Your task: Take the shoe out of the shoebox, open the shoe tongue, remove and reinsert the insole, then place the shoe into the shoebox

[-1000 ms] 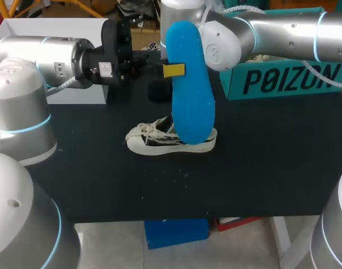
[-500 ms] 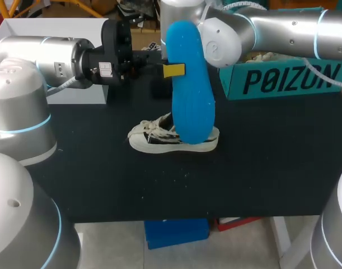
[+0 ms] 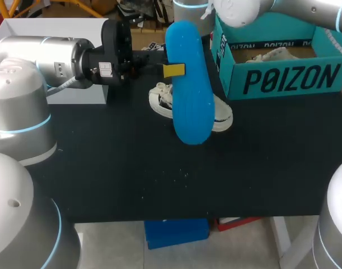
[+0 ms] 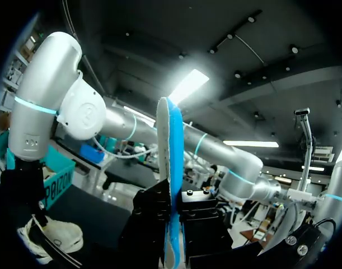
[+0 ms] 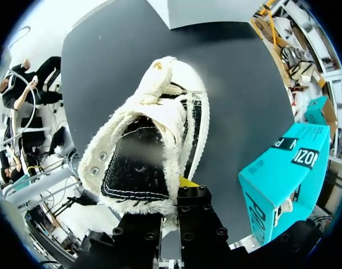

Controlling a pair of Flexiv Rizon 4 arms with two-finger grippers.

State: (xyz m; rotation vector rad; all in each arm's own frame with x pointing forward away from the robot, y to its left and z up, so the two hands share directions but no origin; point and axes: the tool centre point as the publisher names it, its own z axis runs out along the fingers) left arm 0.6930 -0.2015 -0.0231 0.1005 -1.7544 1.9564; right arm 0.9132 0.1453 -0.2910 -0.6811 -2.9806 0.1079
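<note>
You have one blue insole (image 3: 187, 95), pinched edge-on between your left fingers (image 3: 174, 70) and running well past them both ways. One white shoe (image 5: 154, 140) is out of the box: your right fingers (image 5: 188, 182) clamp its tongue, mouth open, toe pointing ahead of them over the tabletop (image 3: 131, 168). One teal shoebox (image 3: 282, 81) stands beside those fingers; the pale thing inside may be a second shoe.
</note>
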